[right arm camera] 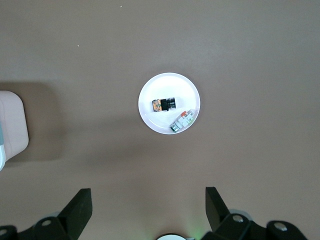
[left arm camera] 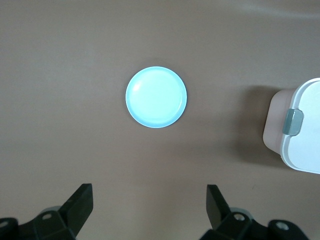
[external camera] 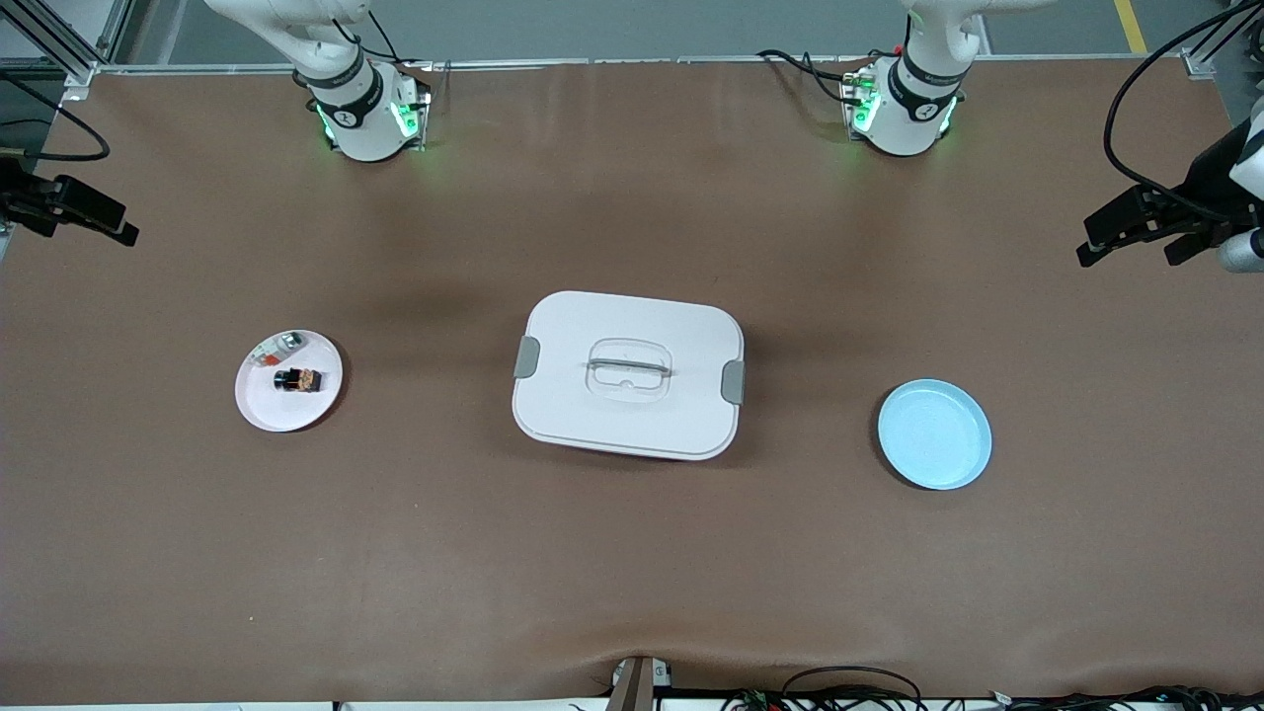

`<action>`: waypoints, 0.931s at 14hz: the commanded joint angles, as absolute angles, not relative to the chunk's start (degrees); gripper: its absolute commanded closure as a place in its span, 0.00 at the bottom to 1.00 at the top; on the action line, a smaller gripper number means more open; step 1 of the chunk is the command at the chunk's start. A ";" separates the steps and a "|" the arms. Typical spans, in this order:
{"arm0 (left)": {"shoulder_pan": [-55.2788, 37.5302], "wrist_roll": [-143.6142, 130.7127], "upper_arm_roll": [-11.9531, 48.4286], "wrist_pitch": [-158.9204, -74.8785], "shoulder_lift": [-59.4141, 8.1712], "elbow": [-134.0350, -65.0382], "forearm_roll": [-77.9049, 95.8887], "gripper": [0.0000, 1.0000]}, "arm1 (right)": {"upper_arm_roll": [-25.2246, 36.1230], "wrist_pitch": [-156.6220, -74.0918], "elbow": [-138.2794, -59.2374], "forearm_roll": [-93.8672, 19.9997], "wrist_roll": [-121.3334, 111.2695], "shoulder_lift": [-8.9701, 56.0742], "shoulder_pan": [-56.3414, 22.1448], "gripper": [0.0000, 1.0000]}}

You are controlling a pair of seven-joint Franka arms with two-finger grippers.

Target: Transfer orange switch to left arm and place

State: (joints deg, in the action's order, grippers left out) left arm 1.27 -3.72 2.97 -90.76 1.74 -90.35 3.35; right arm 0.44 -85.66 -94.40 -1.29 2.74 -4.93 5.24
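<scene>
Resting: orange switch [external camera: 299,378] on white plate [external camera: 272,410] | left gripper [left arm camera: 150,207] spread wide above blue plate [left arm camera: 156,97] | right gripper [right arm camera: 149,207] agape (empty) over white plate | box [external camera: 628,375] between plates

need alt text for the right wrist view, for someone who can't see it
Seen from above, a small white plate on a brown table holds the orange switch and a small whitish item with red and green marks beside it. The right gripper hangs high over the table with its jaws open. A corner of the white box shows at the edge.

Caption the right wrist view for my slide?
Open right hand over white plate holding the orange switch.
</scene>
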 commanded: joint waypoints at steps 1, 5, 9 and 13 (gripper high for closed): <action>1.67 -2.90 3.43 -89.65 1.93 -90.08 2.20 0.00 | -0.35 -85.87 -95.45 -0.79 2.72 -6.33 6.15 0.00; 1.76 -2.81 3.16 -89.38 1.58 -89.56 2.29 0.00 | -0.35 -85.78 -95.45 -0.88 2.72 -6.33 6.15 0.00; 1.67 -2.90 3.16 -89.38 1.58 -89.56 2.29 0.00 | -0.26 -85.61 -95.45 -0.88 2.72 -6.24 6.33 0.00; 1.76 -2.81 3.16 -89.38 1.58 -89.56 2.29 0.00 | -0.35 -85.43 -93.61 -0.97 1.50 -5.45 5.80 0.00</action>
